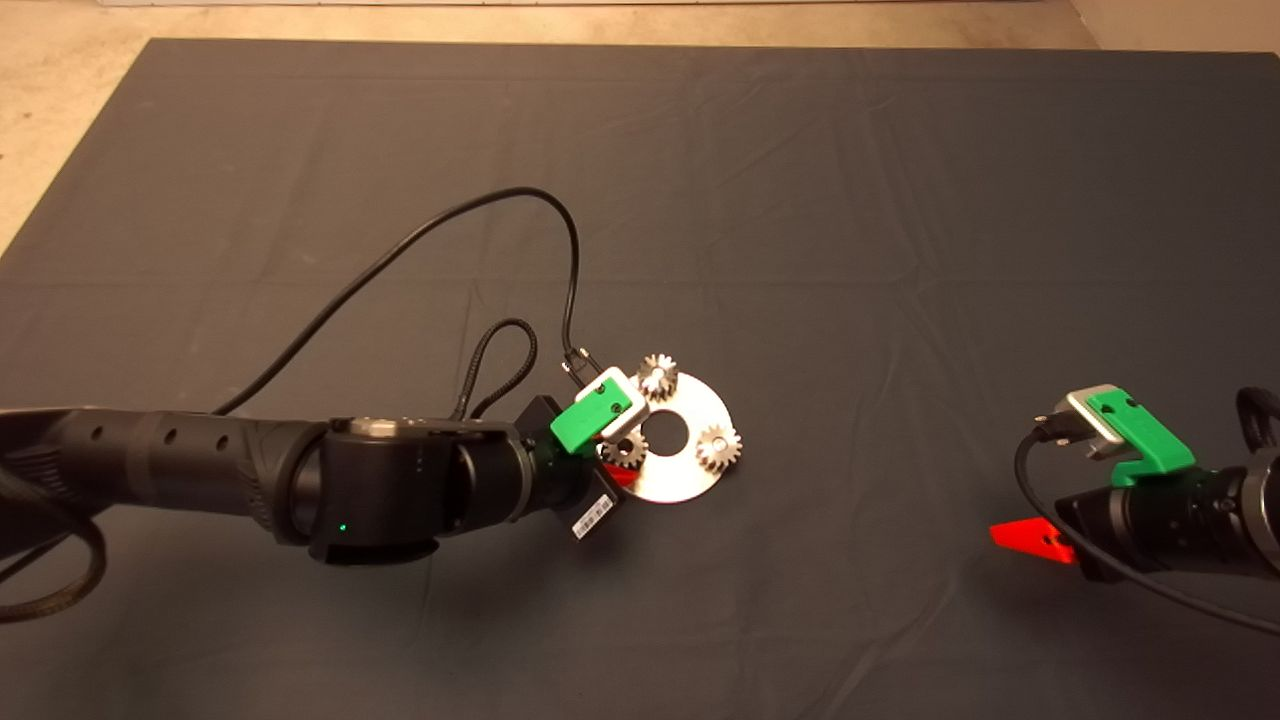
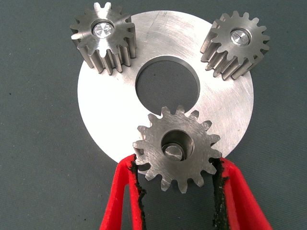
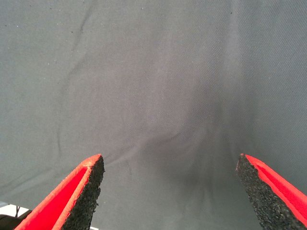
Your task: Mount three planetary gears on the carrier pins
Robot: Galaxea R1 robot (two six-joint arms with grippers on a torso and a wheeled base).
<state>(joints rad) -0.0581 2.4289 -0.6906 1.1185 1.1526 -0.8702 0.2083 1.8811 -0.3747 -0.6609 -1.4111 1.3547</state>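
Note:
The flat round silver plate [image 2: 110,110] lies on the mat, also in the head view [image 1: 690,475]. Two planetary gears [image 2: 103,36] [image 2: 236,43] sit on their carrier pins, whose tops [image 2: 103,30] show in the centre holes. My left gripper [image 2: 176,162] is shut on the third gear [image 2: 175,148] at the plate's near rim. Its centre hole is above the third pin [image 2: 172,152], which shows off-centre through it. In the head view this gear [image 1: 625,450] is beside the left gripper [image 1: 618,470]. My right gripper [image 3: 169,158] is open and empty over bare mat, parked at the right [image 1: 1040,525].
The dark mat [image 1: 800,200] covers the table, with pale floor beyond its far and left edges. A black cable [image 1: 480,215] loops up from the left arm over the mat behind the plate.

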